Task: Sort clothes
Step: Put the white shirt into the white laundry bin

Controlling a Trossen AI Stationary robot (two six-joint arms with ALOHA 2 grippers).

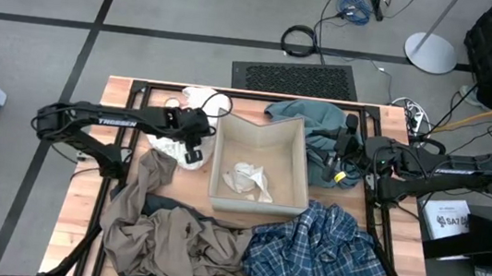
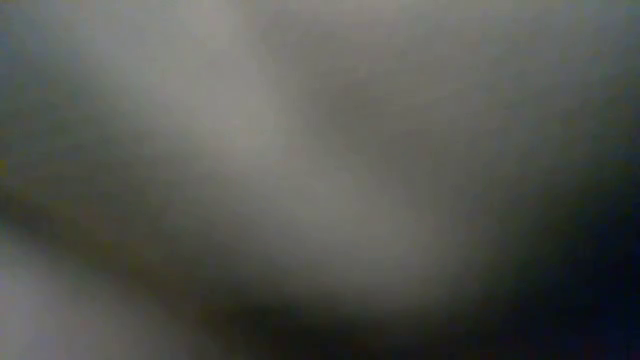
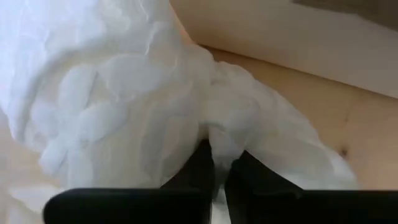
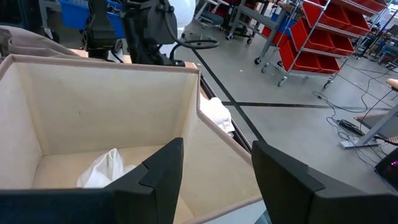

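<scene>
Your left gripper (image 3: pixel 219 171) sits just outside the nine o'clock wall of the square beige cardboard box (image 1: pixel 296 167), fingers nipped together on a fold of the crumpled white garment (image 3: pixel 130 93) lying on the wooden bench (image 1: pixel 81 203), likely readying a lift into the box; your right gripper (image 4: pixel 214 168) waits spread and empty at three o'clock

The table (image 1: pixel 81 203) was pale wood with a smooth top. The box (image 4: pixel 93 106) looked like matt beige card with a fine woven grain. The white garment (image 3: pixel 124 93) was soft, bumpy cloth. The khaki garment (image 1: pixel 173 246) was plain, crumpled cloth, and the plaid garment (image 1: pixel 307 252) was thin checked cloth. The left gripper's fingers (image 3: pixel 199 171) were dark and matt.
</scene>
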